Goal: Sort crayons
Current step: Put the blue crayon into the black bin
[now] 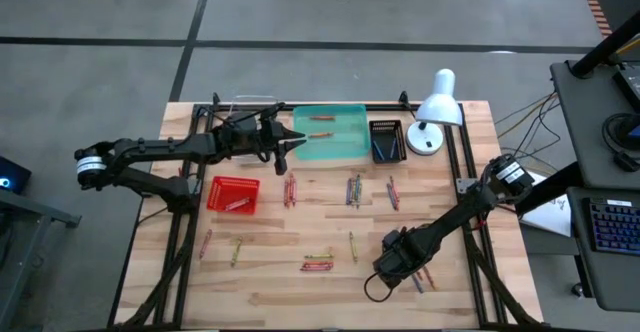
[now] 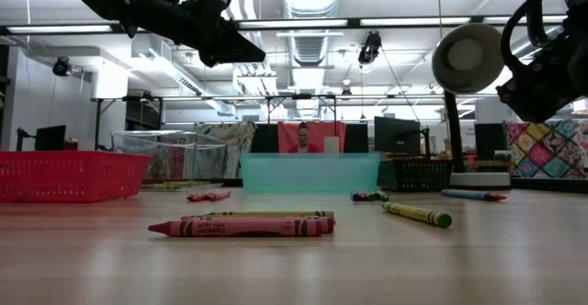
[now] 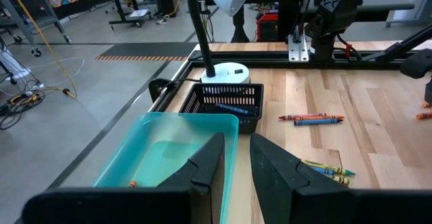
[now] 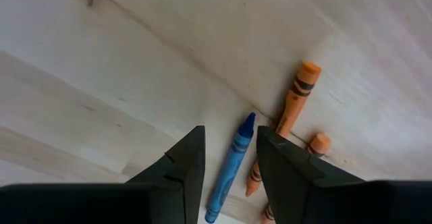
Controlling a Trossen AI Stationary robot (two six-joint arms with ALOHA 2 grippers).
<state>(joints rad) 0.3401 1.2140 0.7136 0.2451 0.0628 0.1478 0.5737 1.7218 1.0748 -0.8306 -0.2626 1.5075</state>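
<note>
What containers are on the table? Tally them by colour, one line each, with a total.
Teal tray: 1
Red mesh basket: 1
Black basket: 1
Clear bin: 1
Total: 4

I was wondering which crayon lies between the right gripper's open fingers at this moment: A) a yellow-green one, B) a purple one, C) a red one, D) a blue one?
D: the right wrist view shows the blue crayon lying on the wooden table between the fingers of the right gripper, which stand open, with orange crayons just beside it.
</note>
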